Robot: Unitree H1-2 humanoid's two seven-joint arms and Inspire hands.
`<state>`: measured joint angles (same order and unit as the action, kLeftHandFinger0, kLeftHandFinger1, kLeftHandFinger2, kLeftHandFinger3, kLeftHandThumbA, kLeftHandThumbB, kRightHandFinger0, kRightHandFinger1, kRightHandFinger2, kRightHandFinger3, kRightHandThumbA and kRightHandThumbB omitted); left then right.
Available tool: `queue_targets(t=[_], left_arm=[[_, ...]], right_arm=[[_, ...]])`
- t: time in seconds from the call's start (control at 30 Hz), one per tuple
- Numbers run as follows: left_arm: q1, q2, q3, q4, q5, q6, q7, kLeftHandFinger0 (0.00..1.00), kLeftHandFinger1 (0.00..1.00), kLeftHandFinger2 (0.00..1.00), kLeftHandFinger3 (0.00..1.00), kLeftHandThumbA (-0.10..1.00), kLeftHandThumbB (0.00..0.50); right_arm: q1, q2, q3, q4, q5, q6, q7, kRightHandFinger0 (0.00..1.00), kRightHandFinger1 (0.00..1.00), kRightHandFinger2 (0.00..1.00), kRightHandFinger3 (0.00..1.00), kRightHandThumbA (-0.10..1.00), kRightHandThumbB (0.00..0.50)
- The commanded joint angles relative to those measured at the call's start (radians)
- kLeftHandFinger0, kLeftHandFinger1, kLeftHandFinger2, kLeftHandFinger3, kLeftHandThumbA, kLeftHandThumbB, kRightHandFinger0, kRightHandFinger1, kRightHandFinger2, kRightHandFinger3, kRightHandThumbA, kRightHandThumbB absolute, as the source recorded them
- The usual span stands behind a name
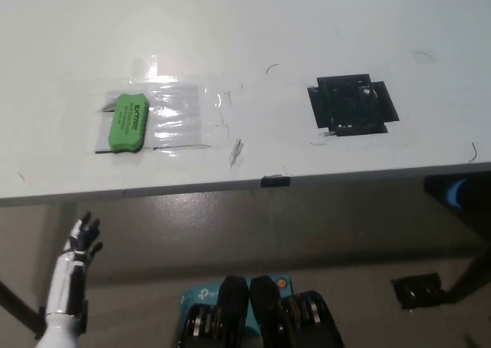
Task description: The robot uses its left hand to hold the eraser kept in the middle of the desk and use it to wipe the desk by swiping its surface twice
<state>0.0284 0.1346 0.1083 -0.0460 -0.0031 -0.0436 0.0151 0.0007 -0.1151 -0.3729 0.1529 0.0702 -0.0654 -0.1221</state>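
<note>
A grey, dully reflective floor is seen nearest, below the front edge of the desk (pixel 230 26). Over that floor, at the lower left, the white left hand (pixel 83 237) is raised with its fingers spread apart and nothing held; it is kept short of the desk edge and well apart from the eraser (pixel 128 123). The right hand is not seen in the head view.

The desk top is white and matte, marked with a few thin dark scribbles. A small strip of black tape (pixel 275 181) is fixed on its front edge, right of the eraser.

The eraser is a green rounded block with black lettering on its upper face. It is laid flat on the left part of the desk, on the left end of a sheet of clear plastic (pixel 180 116) taped to the surface, shiny with glare. A thin dark line runs just below it along the sheet's near edge.

Further right of the eraser, well apart from it, a black square patch of tape (pixel 351 105) is stuck to the desk. Nothing is placed between the left hand and the eraser except the desk edge.
</note>
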Motion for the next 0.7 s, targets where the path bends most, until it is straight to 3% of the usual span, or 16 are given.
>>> queue_targets(t=[0.0, 0.23, 0.37, 0.4, 0.47, 0.5, 0.53, 0.57, 0.6, 0.63, 0.67], left_arm=[[-0.004, 0.1, 0.047, -0.183, -0.087, 0.052, -0.065, 1.0, 1.0, 1.0, 1.0, 1.0, 0.436], [-0.21, 0.304, 0.107, -0.301, -0.096, 0.186, -0.099, 1.0, 1.0, 1.0, 1.0, 1.0, 0.463], [-0.393, 0.366, 0.045, -0.195, 0.008, 0.199, -0.104, 1.0, 1.0, 1.0, 1.0, 1.0, 0.373], [-0.419, 0.37, 0.028, -0.159, 0.038, 0.173, -0.103, 1.0, 1.0, 1.0, 1.0, 1.0, 0.291], [-0.492, 0.397, -0.035, -0.015, 0.134, 0.061, -0.092, 1.0, 1.0, 1.0, 1.0, 1.0, 0.227], [-0.53, 0.414, -0.084, 0.069, 0.203, 0.069, -0.081, 1.0, 1.0, 1.0, 1.0, 1.0, 0.327], [-0.55, 0.426, -0.113, 0.118, 0.251, 0.052, -0.07, 1.0, 1.0, 1.0, 1.0, 1.0, 0.332], [-0.596, 0.451, -0.18, 0.194, 0.338, 0.025, -0.061, 1.0, 1.0, 1.0, 1.0, 1.0, 0.385], [-0.639, 0.473, -0.249, 0.23, 0.433, 0.041, -0.063, 1.0, 1.0, 1.0, 1.0, 1.0, 0.409], [-0.643, 0.477, -0.256, 0.232, 0.439, 0.044, -0.061, 1.0, 1.0, 1.0, 1.0, 1.0, 0.41], [-0.692, 0.487, -0.325, 0.252, 0.521, 0.049, -0.072, 1.0, 1.0, 1.0, 1.0, 1.0, 0.375]], right_arm=[[-0.03, -0.024, -0.002, -0.028, 0.0, -0.03, -0.021, 1.0, 1.0, 1.0, 1.0, 1.0, 0.363], [-0.018, -0.021, -0.008, -0.037, 0.021, -0.029, -0.013, 1.0, 1.0, 1.0, 1.0, 1.0, 0.332], [-0.016, -0.026, -0.004, -0.04, 0.013, -0.027, -0.014, 1.0, 1.0, 1.0, 1.0, 1.0, 0.318], [-0.017, -0.026, -0.004, -0.037, 0.014, -0.029, -0.013, 1.0, 1.0, 1.0, 1.0, 1.0, 0.325], [-0.016, -0.029, -0.002, -0.034, 0.012, -0.033, -0.012, 1.0, 1.0, 1.0, 1.0, 1.0, 0.331], [-0.015, -0.029, -0.004, -0.032, 0.016, -0.031, -0.011, 1.0, 1.0, 1.0, 1.0, 1.0, 0.336], [-0.014, -0.028, -0.004, -0.034, 0.015, -0.03, -0.013, 1.0, 1.0, 1.0, 1.0, 1.0, 0.336], [-0.013, -0.03, -0.001, -0.035, 0.006, -0.028, -0.016, 1.0, 1.0, 1.0, 1.0, 1.0, 0.318], [-0.014, -0.029, 0.0, -0.035, 0.004, -0.029, -0.017, 1.0, 1.0, 1.0, 1.0, 1.0, 0.314], [-0.015, -0.028, 0.0, -0.034, 0.004, -0.03, -0.017, 1.0, 1.0, 1.0, 1.0, 1.0, 0.314], [-0.018, -0.031, 0.0, -0.025, 0.011, -0.033, -0.012, 1.0, 1.0, 1.0, 1.0, 1.0, 0.315]])
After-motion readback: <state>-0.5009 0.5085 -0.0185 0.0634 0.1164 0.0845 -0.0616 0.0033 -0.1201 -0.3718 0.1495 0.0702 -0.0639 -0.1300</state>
